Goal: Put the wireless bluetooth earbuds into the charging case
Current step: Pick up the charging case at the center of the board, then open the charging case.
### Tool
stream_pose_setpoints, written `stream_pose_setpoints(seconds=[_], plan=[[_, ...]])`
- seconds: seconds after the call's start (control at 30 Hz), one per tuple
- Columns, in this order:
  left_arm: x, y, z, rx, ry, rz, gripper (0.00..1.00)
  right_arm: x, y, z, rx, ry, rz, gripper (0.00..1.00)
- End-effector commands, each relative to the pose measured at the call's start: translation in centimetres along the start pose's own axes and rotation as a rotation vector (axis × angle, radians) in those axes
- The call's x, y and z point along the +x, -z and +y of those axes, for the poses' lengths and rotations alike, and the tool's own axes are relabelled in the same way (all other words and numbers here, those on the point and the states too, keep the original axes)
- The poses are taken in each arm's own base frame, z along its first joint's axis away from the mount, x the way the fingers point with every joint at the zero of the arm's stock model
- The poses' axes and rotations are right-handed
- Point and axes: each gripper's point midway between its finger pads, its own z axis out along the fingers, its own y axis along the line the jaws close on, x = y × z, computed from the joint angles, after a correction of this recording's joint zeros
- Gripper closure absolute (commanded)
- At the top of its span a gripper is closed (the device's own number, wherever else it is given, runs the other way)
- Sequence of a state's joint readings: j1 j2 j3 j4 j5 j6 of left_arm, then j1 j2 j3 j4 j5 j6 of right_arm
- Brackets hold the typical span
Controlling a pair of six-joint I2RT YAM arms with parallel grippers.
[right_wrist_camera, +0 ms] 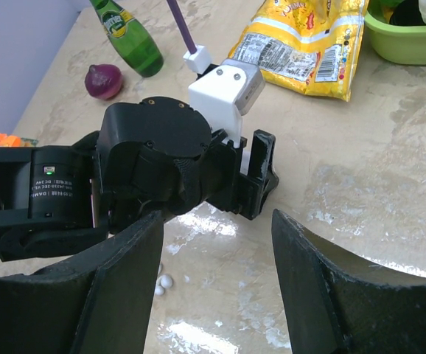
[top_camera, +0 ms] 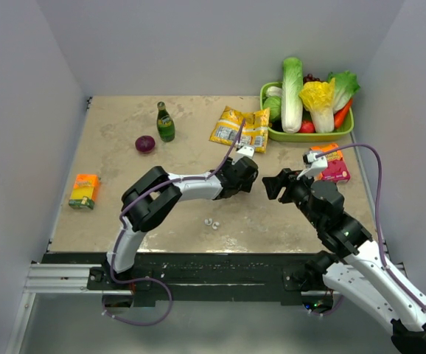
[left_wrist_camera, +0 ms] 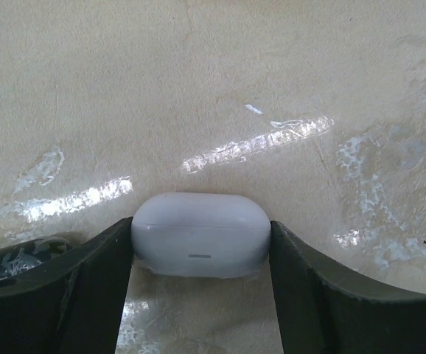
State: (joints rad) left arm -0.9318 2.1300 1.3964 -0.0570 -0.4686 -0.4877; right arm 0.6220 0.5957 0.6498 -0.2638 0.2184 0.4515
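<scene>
Beige table (top_camera: 124, 162) carries earbuds (top_camera: 211, 222), bottle (top_camera: 165, 123), onion (top_camera: 145, 144), snack bag (top_camera: 240, 129), basket (top_camera: 312, 136).

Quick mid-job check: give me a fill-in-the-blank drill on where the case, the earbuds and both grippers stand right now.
1. The left gripper is shut on the ____.
2. The right gripper faces it with its jaws ____, holding nothing.
3. The two earbuds lie loose on the ____, nearer the arm bases than either gripper.

Missing words: charging case; open; table.
</scene>
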Motion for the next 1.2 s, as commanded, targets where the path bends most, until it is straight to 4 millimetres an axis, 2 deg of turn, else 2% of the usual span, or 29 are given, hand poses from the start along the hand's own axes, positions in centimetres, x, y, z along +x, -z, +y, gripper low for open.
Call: stream_pose_setpoints(seconds=[0.0, 0.03, 0.07, 0.13, 0.17, 0.23, 0.27, 0.3, 0.33, 0.4, 0.43, 0.5, 0.53, 0.57, 0.6, 0.63, 0.67, 0.7, 0.73, 0.77, 0.8, 0.83, 0.9, 0.93, 1.0, 1.03, 1.17], plan=[[3.5, -0.5, 1.1, -0.035, -0.063, 0.094, 0.39, -0.6, -0.1, 0.0, 0.005, 0.003, -0.028, 0.36], [3.2, -0.4, 1.0, -0.029, -0.059, 0.081, 0.46, -0.6, -0.1, 0.0, 0.002, 0.003, -0.027, 0.36], [2.8, 0.1, 1.3, -0.024, -0.06, 0.063, 0.59, -0.9, 0.0, 0.2, -0.002, -0.002, -0.033, 0.36], [0.6, 0.5, 1.0, -0.002, -0.039, -0.022, 0.7, -1.2, 0.1, 0.4, -0.008, -0.012, -0.035, 0.36], [-0.9, 1.3, 1.1, 0.01, -0.046, -0.065, 0.8, -1.8, 0.3, 0.7, -0.016, -0.019, -0.05, 0.36], [-3.6, 2.1, 1.4, 0.021, -0.026, -0.141, 0.9, -2.8, 0.6, 1.0, -0.022, -0.031, -0.07, 0.36], [-5.5, 3.2, 1.6, 0.034, -0.025, -0.185, 1.0, -3.6, 0.8, 1.3, -0.026, -0.037, -0.09, 0.36], [-7.2, 3.8, 1.6, 0.05, -0.002, -0.235, 1.0, -4.1, 1.0, 1.4, -0.022, -0.048, -0.099, 0.36], [-7.7, 4.0, 2.4, 0.051, 0.007, -0.249, 1.0, -4.5, 1.0, 1.2, -0.007, -0.058, -0.109, 0.35], [-11.2, 6.4, 2.9, 0.097, 0.052, -0.354, 1.0, -5.5, 1.3, 1.4, -0.001, -0.083, -0.131, 0.34], [-10.4, 6.7, 4.1, 0.101, 0.052, -0.357, 1.0, -5.8, 1.5, 1.4, 0.0, -0.089, -0.14, 0.34], [-14.2, 10.7, 4.7, 0.17, 0.111, -0.525, 1.0, -6.4, 1.8, 1.9, -0.025, -0.102, -0.161, 0.33], [-12.9, 12.5, 5.2, 0.228, 0.103, -0.556, 1.0, -6.3, 1.8, 2.6, -0.061, -0.1, -0.151, 0.32], [-13.0, 13.9, 5.4, 0.261, 0.112, -0.611, 1.0, -6.5, 1.9, 3.0, -0.081, -0.101, -0.153, 0.32], [-14.7, 16.6, 5.3, 0.333, 0.15, -0.742, 1.0, -6.3, 1.6, 3.4, -0.099, -0.089, -0.134, 0.31], [-12.3, 18.0, 5.2, 0.416, 0.12, -0.758, 1.0, -6.5, 1.7, 4.1, -0.127, -0.078, -0.127, 0.31], [-11.7, 19.3, 5.0, 0.466, 0.096, -0.803, 1.0, -6.1, 1.7, 5.0, -0.174, -0.063, -0.097, 0.3], [-13.0, 22.5, 5.0, 0.538, 0.107, -0.952, 1.0, -6.0, 1.7, 5.4, -0.197, -0.045, -0.08, 0.3], [-9.7, 23.4, 4.6, 0.624, 0.038, -0.955, 1.0, -6.0, 1.5, 6.0, -0.22, -0.03, -0.064, 0.3], [-9.0, 24.9, 4.7, 0.667, -0.001, -1.017, 1.0, -5.6, 1.6, 7.1, -0.283, 0.002, -0.038, 0.3], [-9.9, 28.5, 5.2, 0.717, -0.001, -1.18, 1.0, -5.6, 1.6, 7.6, -0.31, 0.013, -0.028, 0.29], [-7.5, 28.7, 5.2, 0.758, -0.037, -1.17, 1.0, -5.4, 1.5, 8.5, -0.35, 0.027, 0.0, 0.29], [-6.8, 30.5, 5.6, 0.794, -0.044, -1.231, 1.0, -4.4, 1.8, 9.9, -0.435, 0.051, 0.063, 0.28], [-6.0, 31.2, 5.1, 0.838, -0.094, -1.232, 1.0, -3.9, 1.6, 10.3, -0.459, 0.06, 0.092, 0.25], [-5.1, 31.8, 5.0, 0.842, -0.133, -1.246, 1.0, -2.6, 1.8, 11.3, -0.525, 0.088, 0.149, 0.22], [-4.6, 32.3, 5.1, 0.85, -0.142, -1.248, 1.0, -2.2, 1.7, 11.3, -0.527, 0.095, 0.168, 0.21], [-3.7, 33.6, 5.0, 0.895, -0.169, -1.264, 1.0, 1.5, 0.7, 11.1, -0.515, 0.12, 0.302, 0.2]])
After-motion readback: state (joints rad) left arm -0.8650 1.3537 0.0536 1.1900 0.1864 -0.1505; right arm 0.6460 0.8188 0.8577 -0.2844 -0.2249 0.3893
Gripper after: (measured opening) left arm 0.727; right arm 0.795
